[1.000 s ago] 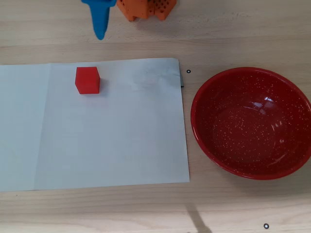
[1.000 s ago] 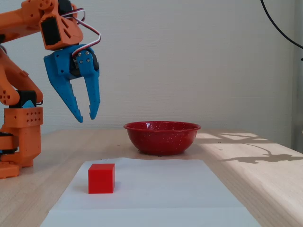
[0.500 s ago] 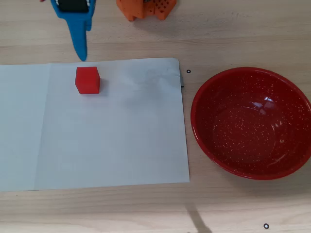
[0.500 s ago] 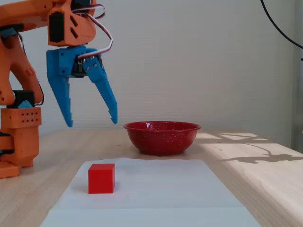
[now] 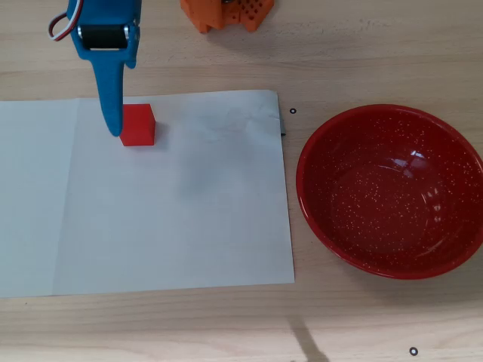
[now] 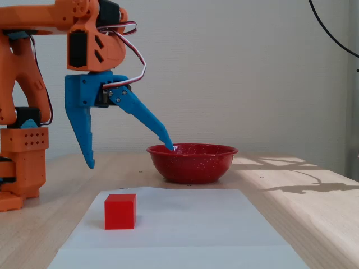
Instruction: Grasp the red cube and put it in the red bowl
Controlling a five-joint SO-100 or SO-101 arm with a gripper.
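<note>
Clearly the blue gripper (image 6: 130, 157) is spread wide and holds nothing, hanging above the red cube (image 6: 120, 211), which sits on white paper (image 5: 173, 219), apart from the red bowl (image 5: 390, 191).

**Layout check**

From my overhead view: cube (image 5: 138, 125) sits on the paper sheet (image 5: 173, 219), near its top edge, left of centre. Bowl (image 5: 390, 191) is on the table (image 5: 226, 324), off the sheet, just right of it. Gripper (image 6: 130, 157) hangs above the cube, jaws spread; arm base (image 6: 21, 168) left in my fixed view, bowl behind the sheet
</note>
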